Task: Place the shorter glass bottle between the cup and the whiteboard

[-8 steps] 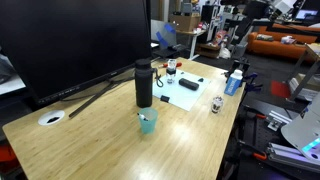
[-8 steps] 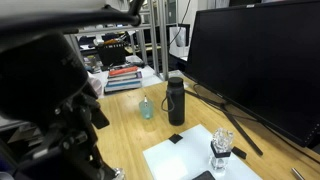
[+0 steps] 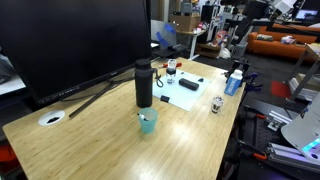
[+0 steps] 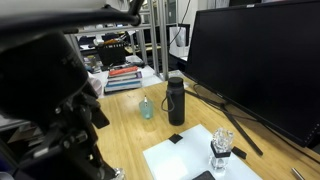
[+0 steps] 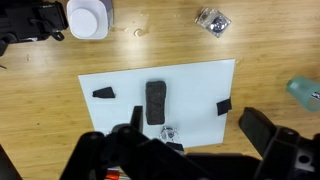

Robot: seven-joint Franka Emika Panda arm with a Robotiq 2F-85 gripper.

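Bottle: the shorter glass bottle (image 3: 217, 104) stands on bare table off the whiteboard (image 5: 190, 85), well apart from the gripper (image 5: 188, 140).
Gripper: wide open, holding nothing.
Arm: high above whiteboard, pointing straight down.

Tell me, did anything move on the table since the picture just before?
Nothing visibly changed. The shorter glass bottle stands alone near the table edge, the cup is near the black flask, and the whiteboard with its eraser lies where it was. The gripper hangs open above the whiteboard, holding nothing.
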